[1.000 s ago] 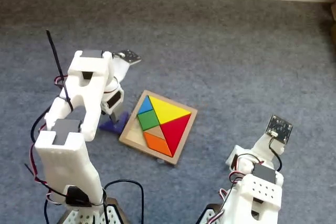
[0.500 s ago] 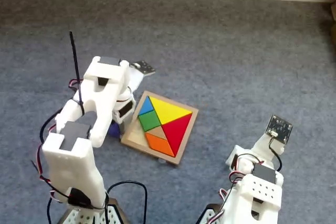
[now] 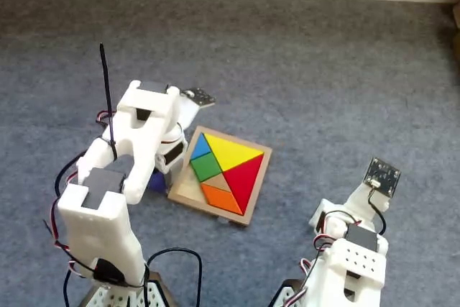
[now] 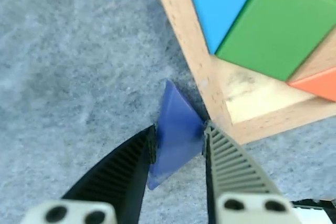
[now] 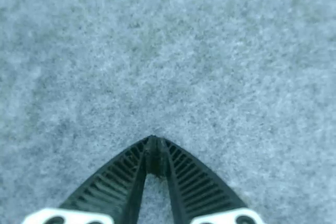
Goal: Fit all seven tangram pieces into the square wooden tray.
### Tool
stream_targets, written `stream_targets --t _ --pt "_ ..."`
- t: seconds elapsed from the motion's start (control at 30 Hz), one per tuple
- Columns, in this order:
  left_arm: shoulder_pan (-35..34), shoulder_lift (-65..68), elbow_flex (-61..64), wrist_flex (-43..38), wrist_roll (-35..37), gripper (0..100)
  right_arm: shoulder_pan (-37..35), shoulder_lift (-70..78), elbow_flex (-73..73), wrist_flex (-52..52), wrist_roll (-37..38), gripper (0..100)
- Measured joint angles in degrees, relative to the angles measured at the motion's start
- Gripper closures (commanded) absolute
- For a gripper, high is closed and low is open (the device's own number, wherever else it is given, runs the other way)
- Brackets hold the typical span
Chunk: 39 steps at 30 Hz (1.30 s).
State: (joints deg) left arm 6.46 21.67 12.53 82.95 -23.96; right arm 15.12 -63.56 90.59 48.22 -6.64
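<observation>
The left gripper [image 4: 179, 129] is clamped on a dark blue triangular piece [image 4: 176, 121], which sits just beside the outer rim of the square wooden tray [image 4: 191, 51], near the tray's bare corner. The right gripper [image 5: 154, 153], its fingers together, hangs over the grey carpeted worktop [image 5: 157, 51].

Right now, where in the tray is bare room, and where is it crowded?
Free: the corner pocket bordered by green square, orange piece and tray rim. Crowded: just outside, where the left gripper holds the dark-blue triangle.
</observation>
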Motion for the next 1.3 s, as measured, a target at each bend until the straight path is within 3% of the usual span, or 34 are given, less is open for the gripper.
stream_targets --t 0.33,0.77,0.97,1.13,1.3 --pt "0.0 1.14 2.2 -0.09 0.26 79 0.0 0.0 0.0 0.0 0.0 99.2" --pt "1.23 1.14 2.73 0.26 0.26 100 0.0 0.0 0.0 0.0 0.0 99.2" --pt "1.32 0.09 1.93 2.99 0.62 99 0.0 0.0 0.0 0.0 0.0 99.2" --pt "1.58 -8.44 1.49 7.82 3.43 98 0.0 0.0 0.0 0.0 0.0 99.2" --pt "1.49 -22.59 3.78 11.78 3.43 82 0.0 0.0 0.0 0.0 0.0 99.2"
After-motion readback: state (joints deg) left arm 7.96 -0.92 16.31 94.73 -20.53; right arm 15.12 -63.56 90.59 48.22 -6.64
